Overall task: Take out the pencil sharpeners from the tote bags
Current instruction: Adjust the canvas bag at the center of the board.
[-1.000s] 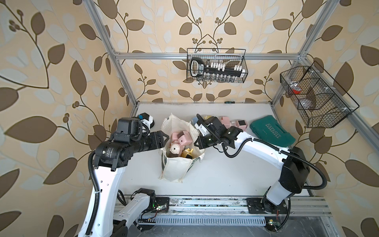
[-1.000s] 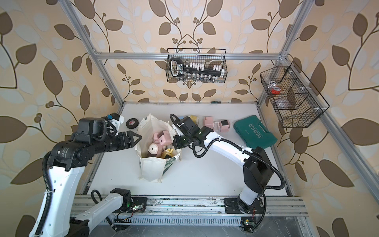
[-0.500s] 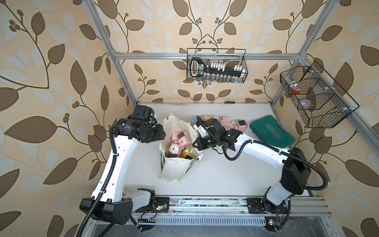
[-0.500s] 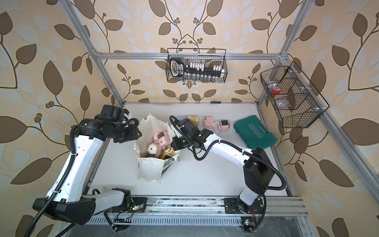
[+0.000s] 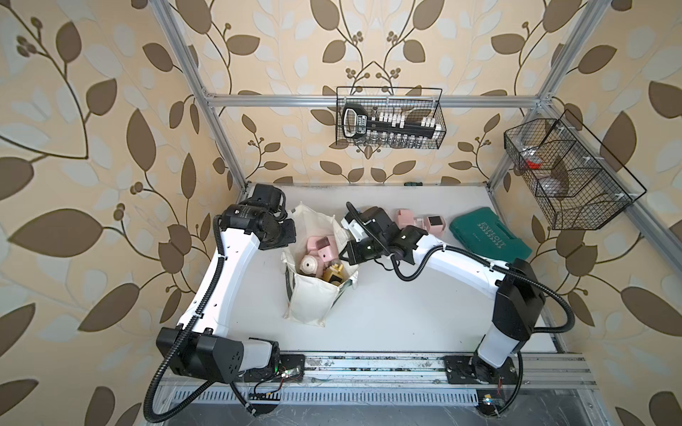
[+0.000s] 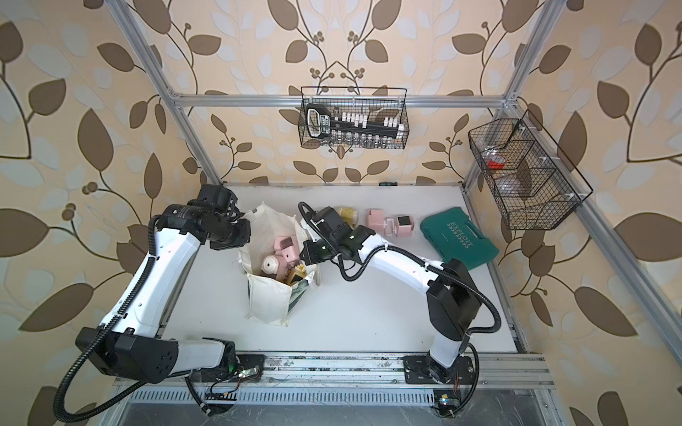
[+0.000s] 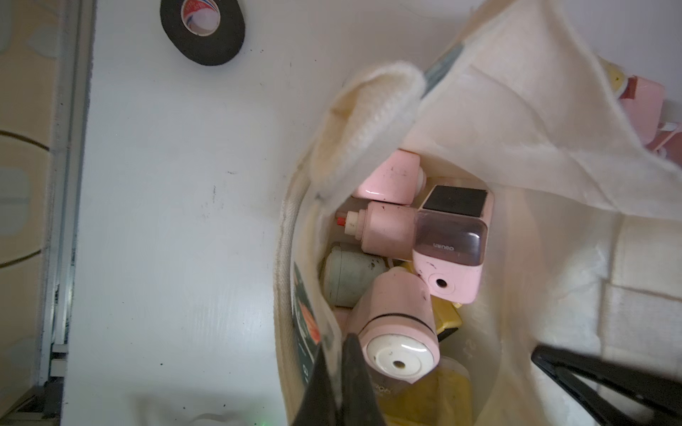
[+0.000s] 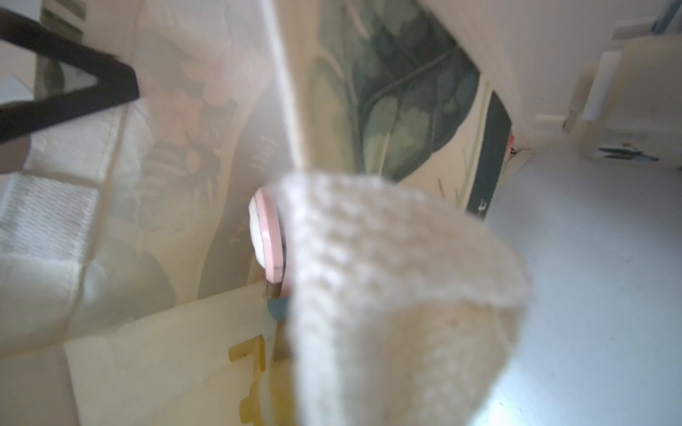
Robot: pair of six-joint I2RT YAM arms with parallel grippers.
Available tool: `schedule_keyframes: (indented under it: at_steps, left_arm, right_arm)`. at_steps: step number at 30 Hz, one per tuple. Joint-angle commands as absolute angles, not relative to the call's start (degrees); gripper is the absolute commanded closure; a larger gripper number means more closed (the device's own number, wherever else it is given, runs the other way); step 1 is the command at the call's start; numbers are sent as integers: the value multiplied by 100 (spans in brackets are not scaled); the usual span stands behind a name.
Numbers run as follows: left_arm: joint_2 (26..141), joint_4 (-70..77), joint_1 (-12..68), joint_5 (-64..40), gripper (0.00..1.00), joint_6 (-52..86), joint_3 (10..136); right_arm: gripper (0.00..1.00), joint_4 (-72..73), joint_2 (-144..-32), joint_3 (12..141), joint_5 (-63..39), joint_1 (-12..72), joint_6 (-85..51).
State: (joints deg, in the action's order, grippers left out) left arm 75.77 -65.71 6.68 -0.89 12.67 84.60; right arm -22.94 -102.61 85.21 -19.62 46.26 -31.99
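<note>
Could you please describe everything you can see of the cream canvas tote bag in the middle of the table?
The cream canvas tote bag stands on the white table with its mouth held open. It is soft woven cloth with webbing handles; one face carries dark green leaves and pink flowers. The left gripper is shut on its near rim, the right gripper on the opposite rim. Pink, yellow and grey-green plastic pencil sharpeners lie piled inside.
</note>
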Motion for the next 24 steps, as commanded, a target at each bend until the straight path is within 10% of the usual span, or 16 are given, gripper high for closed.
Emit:
schedule_keyframes:
  at_steps: [1, 14, 24]
  left_arm:
    - [7572, -5586, 610, 321, 100, 663, 8902]
    - [8145, -4952, 510, -736, 100, -476, 9508]
    - [6287, -4018, 577, -1748, 100, -645, 6876]
  right_arm:
    - [98, -1839, -10796, 9182, -1989, 4593, -3417]
    - [92, -1244, -11462, 9437, -2110, 4606, -3959]
    - [26, -934, -9842, 7696, -1692, 4616, -3266]
